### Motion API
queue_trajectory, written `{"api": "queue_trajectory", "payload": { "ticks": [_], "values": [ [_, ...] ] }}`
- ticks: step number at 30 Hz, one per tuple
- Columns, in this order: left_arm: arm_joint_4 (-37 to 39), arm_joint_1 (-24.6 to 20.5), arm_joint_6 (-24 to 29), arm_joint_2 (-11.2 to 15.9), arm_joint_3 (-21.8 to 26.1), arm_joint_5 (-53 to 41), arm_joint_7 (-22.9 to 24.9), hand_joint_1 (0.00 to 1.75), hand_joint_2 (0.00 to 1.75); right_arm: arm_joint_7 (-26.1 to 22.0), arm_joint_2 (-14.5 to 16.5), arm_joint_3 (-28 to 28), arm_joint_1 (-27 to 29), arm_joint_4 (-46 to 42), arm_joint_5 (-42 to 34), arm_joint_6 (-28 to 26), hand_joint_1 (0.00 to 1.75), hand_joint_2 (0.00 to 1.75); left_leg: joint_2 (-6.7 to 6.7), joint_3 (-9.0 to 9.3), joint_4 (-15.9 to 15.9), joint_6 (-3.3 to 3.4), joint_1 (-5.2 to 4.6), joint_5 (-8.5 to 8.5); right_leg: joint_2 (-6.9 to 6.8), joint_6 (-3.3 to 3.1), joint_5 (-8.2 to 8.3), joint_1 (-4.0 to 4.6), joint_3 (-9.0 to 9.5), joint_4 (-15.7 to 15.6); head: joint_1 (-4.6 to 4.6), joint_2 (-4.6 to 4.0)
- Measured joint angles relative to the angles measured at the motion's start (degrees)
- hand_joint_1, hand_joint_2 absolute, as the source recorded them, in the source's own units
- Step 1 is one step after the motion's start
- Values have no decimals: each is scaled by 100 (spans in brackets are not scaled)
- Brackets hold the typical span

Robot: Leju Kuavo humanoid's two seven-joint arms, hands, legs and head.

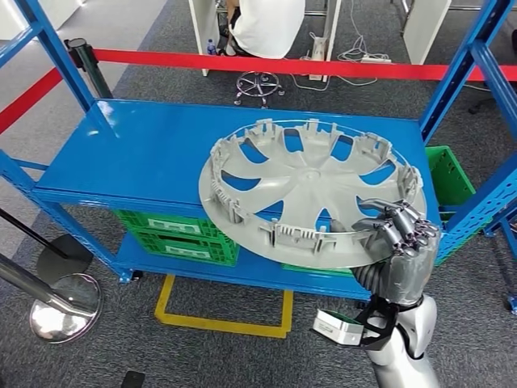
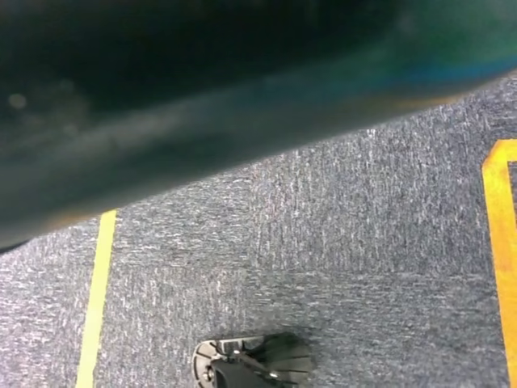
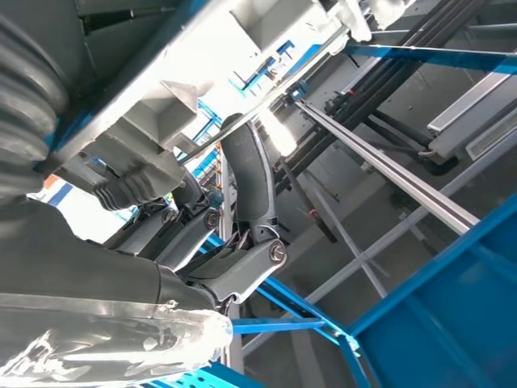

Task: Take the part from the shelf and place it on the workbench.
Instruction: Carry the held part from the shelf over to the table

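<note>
Held up above the blue shelf [image 1: 140,153] is the big grey wheel cover [image 1: 311,190], with its near side poking out past the front. At that near rim the right hand [image 1: 396,242] pinches the edge, fingers on top, likely so it can carry the cover toward the workbench

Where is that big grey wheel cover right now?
In the head view the wheel cover sits right of centre over the blue shelf, its near right rim gripped by the right robot hand.
</note>
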Motion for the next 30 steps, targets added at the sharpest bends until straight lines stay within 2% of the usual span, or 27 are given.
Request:
{"api": "queue_trajectory", "payload": {
  "ticks": [1, 3, 4, 5, 6, 8, 9, 10, 11, 12, 13, 14, 15, 16, 17, 19, 20, 21, 22, 23, 24, 25, 26, 27, 28, 29, 30],
  "values": [
    [0, -5, 1, 1, 0, -6, 1, 0, 0, 1, 2, -2, -1, 0, 2, 0, 175, 175, -2, 75, -149, 18, -19, 0, -2, 31, 31, -4, -18, 0, -1, 0],
    [0, -4, 5, 3, 0, -18, 7, 0, 0, 1, 6, -3, -1, 0, 9, 0, 175, 175, 3, 59, -216, 66, -40, 54, -3, 107, 83, -25, -49, -6, 1, 0],
    [0, -5, 8, 0, -1, -20, 11, 0, 0, 1, 7, -3, 1, 0, 11, 0, 175, 175, 15, 35, -245, 104, -41, 103, 1, 135, 45, -35, -89, 23, 2, 0],
    [0, -7, 12, 1, -1, -21, 15, 0, 0, 0, 8, -3, 1, 0, 13, 0, 175, 175, 28, -1, -274, 150, -37, 161, 5, 156, -78, -38, -151, 131, 12, 0],
    [0, -10, 15, 1, -1, -21, 16, 0, 0, -1, 8, -3, 1, 0, 13, 0, 175, 175, 40, -48, -299, 189, -30, 219, 10, 168, -280, -38, -243, 349, 21, 0],
    [0, -15, 19, 5, 0, -22, 17, 0, 0, -3, 8, -2, 2, 1, 14, 0, 175, 175, 50, -171, -292, 231, -45, 312, 14, 186, -770, -35, -468, 1059, 39, 0],
    [0, -14, 19, 5, 0, -22, 17, 0, 0, -4, 8, -2, 6, 2, 14, 0, 175, 175, 51, -232, -288, 232, -51, 358, 14, 195, -911, -35, -539, 1381, 41, 0],
    [0, -14, 19, 3, -1, -24, 17, 0, 0, -5, 8, -2, 9, 4, 14, 0, 175, 175, 52, -294, -284, 230, -56, 405, 14, 202, -938, -35, -541, 1555, 41, 0],
    [0, -13, 18, 1, -1, -25, 17, 0, 0, -5, 8, -2, 10, 5, 14, 0, 175, 175, 52, -354, -279, 221, -58, 449, 13, 206, -846, -35, -439, 1515, 43, 0],
    [0, -13, 17, -4, -2, -26, 17, 0, 0, -5, 8, -2, 9, 7, 14, 0, 175, 175, 52, -411, -268, 209, -57, 489, 12, 203, -683, -36, -234, 1262, 44, 0],
    [0, -13, 17, -8, -2, -27, 17, 0, 0, -5, 8, -2, 4, 7, 14, 0, 175, 175, 51, -462, -248, 191, -56, 523, 12, 198, -536, -36, 45, 853, 45, 0],
    [0, -13, 17, -11, -2, -27, 17, 0, 0, -5, 8, -1, -3, 7, 14, 0, 175, 175, 49, -511, -222, 166, -62, 552, 12, 191, -462, -32, 339, 421, 45, 0],
    [0, -12, 18, -12, -2, -27, 17, 0, 0, -5, 8, -1, -6, 6, 15, 0, 175, 175, 48, -547, -197, 138, -67, 582, 15, 183, -440, -26, 553, 93, 40, 0],
    [0, -12, 19, -12, -2, -27, 18, 0, 0, -6, 8, -2, -6, 5, 15, 0, 175, 175, 47, -573, -177, 107, -71, 614, 18, 177, -460, -17, 668, -103, 43, 0],
    [0, -11, 19, -12, -2, -27, 18, 0, 0, -7, 8, -4, -4, 5, 15, 0, 175, 175, 47, -592, -168, 74, -72, 653, 22, 164, -473, -6, 697, -157, 43, 0],
    [0, -3, 19, -8, -2, -27, 19, 0, 0, -7, 9, -9, -4, 6, 15, 0, 175, 175, 43, -627, -163, 7, -63, 704, 16, 94, -402, -6, 597, -156, 51, 0],
    [0, 0, 19, -6, -2, -27, 20, 0, 0, -7, 11, -11, -9, 7, 15, 0, 175, 175, 42, -672, -119, -30, -56, 630, 9, 42, -351, -12, 551, -159, 45, 0],
    [0, 5, 20, -2, -2, -27, 21, 0, 0, -7, 17, -14, -16, 7, 15, 0, 175, 175, 40, -745, 20, -64, -47, 449, 1, -9, -288, -18, 485, -168, 44, 0],
    [0, 5, 20, -3, -2, -27, 22, 0, 0, -7, 23, -17, -21, 7, 15, 0, 175, 175, 42, -847, 284, -94, -32, 178, -4, -46, -224, -17, 426, -168, 39, 0],
    [0, 7, 21, -5, -2, -27, 25, 0, 0, -7, 30, -21, -20, 7, 15, 0, 175, 175, 43, -965, 658, -117, -19, -118, -8, -68, -159, -11, 347, -165, 36, 0],
    [0, 7, 21, -8, -2, -28, 25, 0, 0, -7, 35, -25, -17, 8, 16, 0, 175, 175, 43, -1061, 1054, -131, -7, -342, -12, -79, -94, -2, 262, -161, 38, 0],
    [0, 6, 21, -11, -2, -28, 25, 0, 0, -7, 36, -26, -14, 8, 16, 0, 175, 175, 43, -1103, 1355, -137, 1, -437, -14, -81, -32, 6, 178, -158, 37, 0],
    [0, 5, 21, -13, -2, -29, 26, 0, 0, -5, 36, -27, -13, 9, 19, 0, 175, 175, 43, -1061, 1483, -134, 7, -402, -15, -78, 27, 14, 96, -154, 38, 0],
    [0, 4, 21, -14, -2, -29, 26, 0, 0, 1, 36, -28, -12, 8, 26, 0, 175, 175, 43, -921, 1405, -121, 9, -276, -14, -72, 84, 20, 17, -151, 37, 0],
    [0, 1, 21, -13, -2, -28, 26, 0, 0, 19, 36, -29, -12, 8, 46, 0, 175, 175, 42, -675, 1127, -96, 8, -132, -11, -63, 142, 25, -55, -149, 36, 0],
    [0, -5, 21, -9, -2, -28, 26, 0, 0, 49, 36, -32, -11, 7, 76, 0, 175, 175, 41, -359, 733, -62, 0, -41, -7, -52, 196, 31, -114, -145, 36, 0],
    [0, -17, 22, -5, -2, -26, 26, 0, 0, 91, 36, -38, -11, 7, 112, 0, 175, 175, 40, -38, 289, -22, -12, -20, -6, -34, 250, 40, -163, -139, 37, 0]
  ]
}}
